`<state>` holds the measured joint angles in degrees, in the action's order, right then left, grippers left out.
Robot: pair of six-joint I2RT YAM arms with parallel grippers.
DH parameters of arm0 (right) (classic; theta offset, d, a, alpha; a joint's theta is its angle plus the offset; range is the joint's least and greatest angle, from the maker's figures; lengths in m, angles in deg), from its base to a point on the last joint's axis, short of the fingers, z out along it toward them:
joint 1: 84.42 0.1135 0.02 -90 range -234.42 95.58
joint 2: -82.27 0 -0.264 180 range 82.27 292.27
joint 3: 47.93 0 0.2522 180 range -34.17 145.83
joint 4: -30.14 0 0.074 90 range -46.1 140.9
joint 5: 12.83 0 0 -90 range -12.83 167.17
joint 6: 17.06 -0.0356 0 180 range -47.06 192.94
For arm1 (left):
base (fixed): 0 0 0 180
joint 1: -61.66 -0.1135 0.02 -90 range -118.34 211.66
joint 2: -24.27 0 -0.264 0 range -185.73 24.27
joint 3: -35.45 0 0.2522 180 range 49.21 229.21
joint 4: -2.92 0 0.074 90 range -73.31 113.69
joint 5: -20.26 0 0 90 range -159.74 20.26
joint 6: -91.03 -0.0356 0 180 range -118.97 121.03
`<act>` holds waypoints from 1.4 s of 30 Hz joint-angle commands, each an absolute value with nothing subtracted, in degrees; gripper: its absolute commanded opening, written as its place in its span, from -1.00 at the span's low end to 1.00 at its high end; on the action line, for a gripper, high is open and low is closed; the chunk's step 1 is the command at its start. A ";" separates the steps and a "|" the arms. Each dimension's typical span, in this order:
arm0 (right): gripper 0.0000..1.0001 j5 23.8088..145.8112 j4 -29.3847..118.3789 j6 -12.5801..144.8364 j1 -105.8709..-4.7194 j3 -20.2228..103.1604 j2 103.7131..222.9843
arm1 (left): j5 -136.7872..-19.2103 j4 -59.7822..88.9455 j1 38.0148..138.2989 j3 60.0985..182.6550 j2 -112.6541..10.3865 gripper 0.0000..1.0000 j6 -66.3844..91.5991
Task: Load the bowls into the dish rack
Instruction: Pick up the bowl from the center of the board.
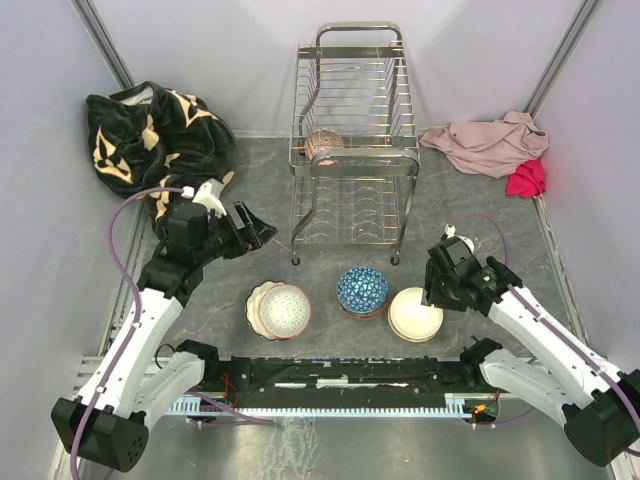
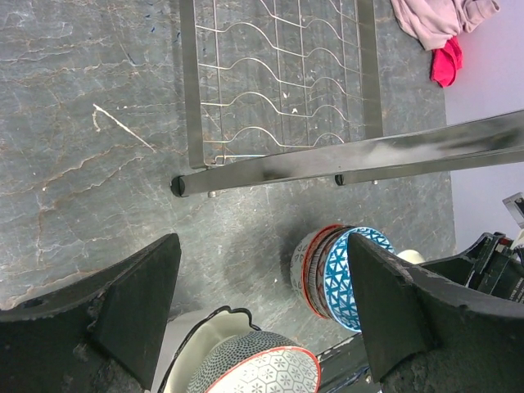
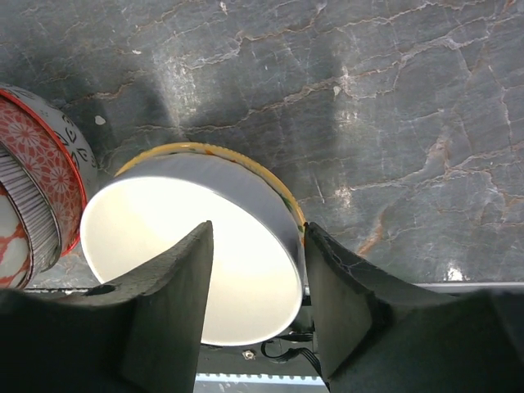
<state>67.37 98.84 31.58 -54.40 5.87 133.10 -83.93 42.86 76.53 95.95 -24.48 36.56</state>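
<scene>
While the right pincer straddles a cream bowl, one bowl sits in the rack

Although its fingers are lowered over the cream bowl (image 3: 147, 233), the right gripper (image 3: 258, 236) is spread rather than pinching. One finger hangs inside the bowl with white interior showing between it and the wall. The other finger is outside, right at the rim. This bowl sits on the table (image 1: 470, 215) at the right end of the near row.

Just left of it, a blue bowl (image 1: 362, 288) is stacked on a red-rimmed bowl (image 2: 307, 274). Further left, a patterned bowl (image 1: 287, 310) rests in a scalloped white bowl (image 1: 254, 300).

The left gripper (image 1: 255, 228) hovers near the rack's front left foot. Its fingers are spread wide with nothing between them, and the left stack shows below it in the wrist view.

The rack (image 1: 355, 165) stands upright at the middle of the table, beyond the row of bowls. A pinkish bowl (image 1: 323, 145) stands on edge at the left of its upper tier, while the lower tier shows only bare wire.

A black blanket (image 1: 150, 140) lies in the far left corner. A pink cloth (image 1: 490, 142) and a red cloth (image 1: 527, 178) lie at the far right
</scene>
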 commanded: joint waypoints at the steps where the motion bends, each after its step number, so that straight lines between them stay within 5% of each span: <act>1: 0.05 65.17 95.87 30.62 -53.38 6.49 134.41 | -86.00 39.18 76.60 95.39 -24.88 0.77 36.45; 17: -0.98 63.39 96.04 31.06 -51.55 8.76 133.63 | -86.17 36.28 76.62 93.64 -26.08 0.76 36.62; 30: -1.00 58.26 101.66 33.40 -51.14 16.33 127.51 | -85.80 36.28 76.60 93.53 -26.28 0.76 36.70; 42: -1.00 34.89 98.10 37.07 -51.19 24.57 129.91 | -85.79 36.07 76.62 94.16 -27.26 0.76 36.67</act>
<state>47.50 105.05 35.16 -51.41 20.55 128.86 -84.92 38.84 76.53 93.37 -26.77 36.53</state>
